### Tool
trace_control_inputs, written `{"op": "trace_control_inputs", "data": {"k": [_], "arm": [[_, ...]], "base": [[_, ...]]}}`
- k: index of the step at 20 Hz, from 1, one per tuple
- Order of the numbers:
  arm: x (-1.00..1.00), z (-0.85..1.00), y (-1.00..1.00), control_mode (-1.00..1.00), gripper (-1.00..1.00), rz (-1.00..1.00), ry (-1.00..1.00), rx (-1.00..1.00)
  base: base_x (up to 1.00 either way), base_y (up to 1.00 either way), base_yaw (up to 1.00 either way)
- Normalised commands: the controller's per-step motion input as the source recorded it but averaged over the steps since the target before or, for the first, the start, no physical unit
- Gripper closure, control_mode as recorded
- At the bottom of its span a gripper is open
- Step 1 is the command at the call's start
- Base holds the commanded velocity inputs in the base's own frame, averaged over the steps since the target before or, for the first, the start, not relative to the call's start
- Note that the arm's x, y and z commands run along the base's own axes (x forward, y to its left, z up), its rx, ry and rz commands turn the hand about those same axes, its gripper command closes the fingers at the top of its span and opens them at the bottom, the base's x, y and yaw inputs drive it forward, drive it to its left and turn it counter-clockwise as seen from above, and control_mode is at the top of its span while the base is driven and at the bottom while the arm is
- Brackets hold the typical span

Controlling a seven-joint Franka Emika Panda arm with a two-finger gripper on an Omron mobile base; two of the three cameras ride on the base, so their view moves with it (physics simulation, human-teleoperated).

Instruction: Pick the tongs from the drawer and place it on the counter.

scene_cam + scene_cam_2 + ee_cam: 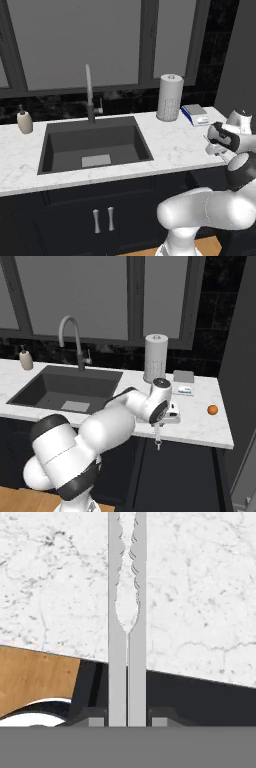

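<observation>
Tongs pinched in the pincer, hanging at the desk's front edge

Pincer [158,432] pressed onto the tongs [127,612], held over the white marble desk [170,145] at its front lip, not yet set down. Long axis in line with the fingers, serrated tips pointing away from the hand, downward in the right base view. Risk if released here: sliding off the lip to the floor, or tips striking the edge.

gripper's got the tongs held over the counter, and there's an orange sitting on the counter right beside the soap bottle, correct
Not quite. The gripper does hold the tongs over the counter, but the orange sits near the counter's far right end, beyond the paper towel roll. The soap bottle stands at the left end, past the sink. The right base view shows this.
</observation>
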Motion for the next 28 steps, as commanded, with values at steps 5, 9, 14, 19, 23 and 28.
{"op": "trace_control_inputs", "data": {"k": [5, 9, 14, 19, 23, 28], "arm": [[1.0, -0.02, 0.51, -1.0, 1.0, 0.0, 0.0, 0.0], [1.0, -0.11, 0.31, -1.0, 1.0, -0.01, 0.04, 0.0], [1.0, -0.21, 0.24, -1.0, 1.0, 0.0, 0.02, 0.0], [0.75, -0.3, 0.05, -1.0, 1.0, 0.0, 0.02, 0.0], [0.34, -0.35, 0.0, -1.0, 1.0, 0.0, 0.02, 0.0], [0.13, -0.32, 0.0, -1.0, 1.0, 0.0, 0.0, 0.0]], "base": [[0.0, 0.0, 0.0], [0.0, 0.0, 0.0], [0.0, 0.0, 0.0], [0.0, 0.0, 0.0], [0.0, 0.0, 0.0], [0.0, 0.0, 0.0]]}}
